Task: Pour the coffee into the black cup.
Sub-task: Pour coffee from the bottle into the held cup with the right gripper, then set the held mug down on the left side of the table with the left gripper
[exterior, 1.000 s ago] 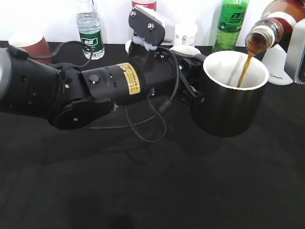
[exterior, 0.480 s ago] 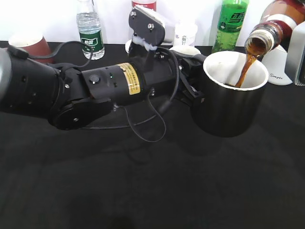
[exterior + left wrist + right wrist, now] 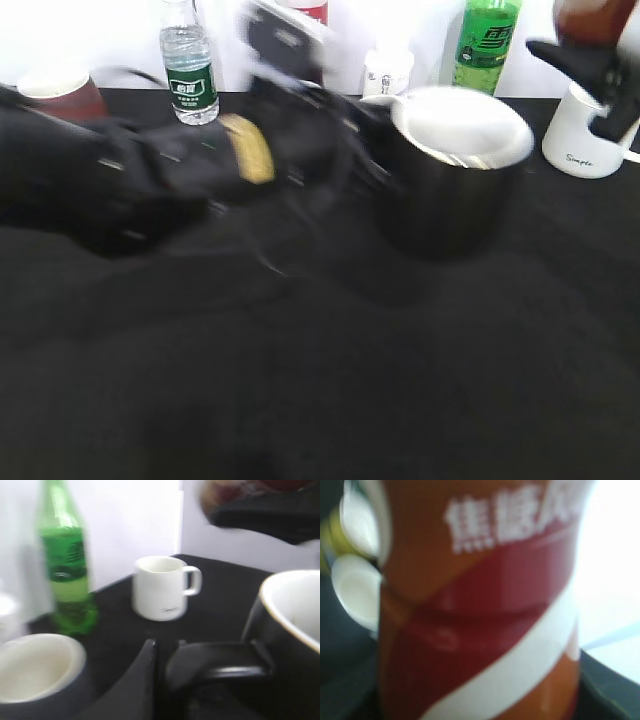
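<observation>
The black cup (image 3: 450, 195), glossy with a white inside, is held off the table at centre right; it and my left arm are motion-blurred. My left gripper (image 3: 372, 160) is shut on its loop handle. The left wrist view shows the cup (image 3: 287, 630) at the right and my left gripper (image 3: 167, 645) closed around the handle. The coffee bottle (image 3: 592, 14) is at the top right corner, mostly out of view, held by my right gripper (image 3: 588, 68). No stream falls from it. Its red, orange and white label (image 3: 480, 605) fills the right wrist view, hiding the fingers.
A white mug (image 3: 585, 135) (image 3: 160, 587) stands at the back right. A green bottle (image 3: 487, 40) (image 3: 67, 570), a water bottle (image 3: 188, 70) and a maroon cup (image 3: 60, 95) line the back edge. A grey-blue mug (image 3: 35, 675) sits by my left gripper.
The pouring stream has stopped and the bottle has lifted up toward the top right corner. My left arm and the black cup have shifted left and slightly up, moving fast.
</observation>
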`<state>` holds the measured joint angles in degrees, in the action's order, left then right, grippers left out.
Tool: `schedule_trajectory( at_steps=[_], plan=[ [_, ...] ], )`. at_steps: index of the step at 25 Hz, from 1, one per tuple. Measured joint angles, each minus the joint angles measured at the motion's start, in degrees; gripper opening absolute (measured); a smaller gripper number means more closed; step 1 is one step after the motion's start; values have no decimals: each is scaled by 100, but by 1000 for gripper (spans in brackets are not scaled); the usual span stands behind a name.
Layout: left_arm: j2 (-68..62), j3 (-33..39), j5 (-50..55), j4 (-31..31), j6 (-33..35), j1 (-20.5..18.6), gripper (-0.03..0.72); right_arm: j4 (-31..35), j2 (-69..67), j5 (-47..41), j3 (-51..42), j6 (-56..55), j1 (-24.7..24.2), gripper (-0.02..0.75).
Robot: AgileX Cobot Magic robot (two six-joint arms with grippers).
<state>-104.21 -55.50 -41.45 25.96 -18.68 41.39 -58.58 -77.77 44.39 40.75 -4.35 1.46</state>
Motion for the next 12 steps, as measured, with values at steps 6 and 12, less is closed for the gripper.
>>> schedule_trajectory(
  at_steps=[6,12],
  plan=[
    [876,772,-63,38,0,-1430,54,0,0,2,0,-3316,0,532],
    [863,1347,-673,-248,568,-2709,54,0,0,7,0,-3548,0,532]
  ],
)
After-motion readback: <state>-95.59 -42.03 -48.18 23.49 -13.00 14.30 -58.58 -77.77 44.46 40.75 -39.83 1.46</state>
